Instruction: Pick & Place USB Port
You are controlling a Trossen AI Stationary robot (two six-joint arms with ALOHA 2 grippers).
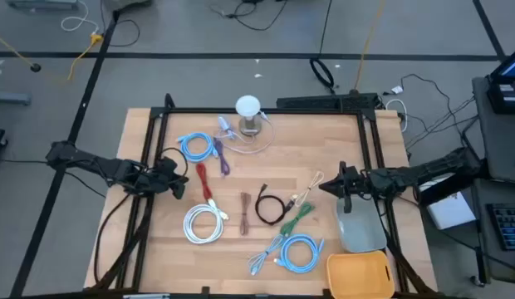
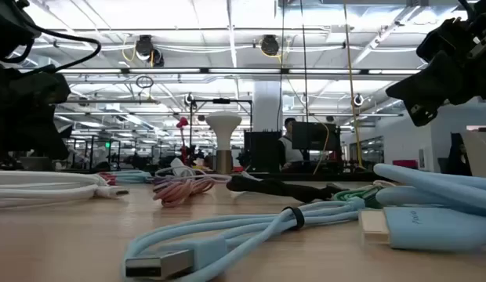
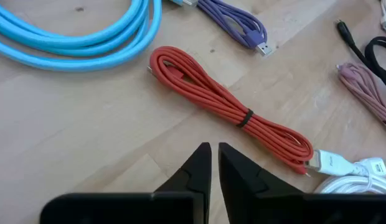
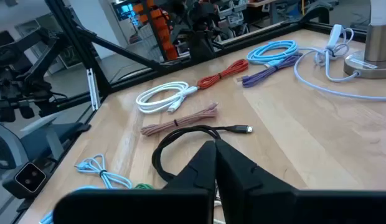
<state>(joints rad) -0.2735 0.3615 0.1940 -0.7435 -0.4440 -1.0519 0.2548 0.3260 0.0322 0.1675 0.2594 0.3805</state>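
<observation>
1. A pale wooden counter (image 1: 324, 149) with a black frame stands on a grey floor strewn with leads; the low view looks across it into a bright workshop hall.
2. At the counter's left edge the left gripper (image 1: 176, 178) hangs low; its fingers (image 3: 199, 163) are almost shut, a thin gap between them, holding nothing.
3. Just ahead of it lies the red cable (image 3: 233, 112), a bundled coil with a black tie; a large blue cable (image 1: 193, 146) and a purple cable (image 1: 220, 158) lie near, and a white cable (image 1: 204, 223) toward the front.
4. In the middle are a pink cable (image 1: 245, 213), a black cable (image 1: 271, 208) and a green cable (image 1: 297, 218); a small white lamp (image 1: 249, 112) stands at the back; two light blue cables (image 1: 301, 252) lie at the front.
5. On the right, the right gripper (image 1: 343, 184) hovers above the counter, fingers (image 4: 205, 163) nearly closed and empty.
6. At the front right sit a grey tray (image 1: 359, 228) and an orange bin (image 1: 360, 276); both look empty.
7. Judged from this, the task is barely begun: every cable is on the counter and none is gripped or placed.
8. No brand or readable writing shows.
</observation>
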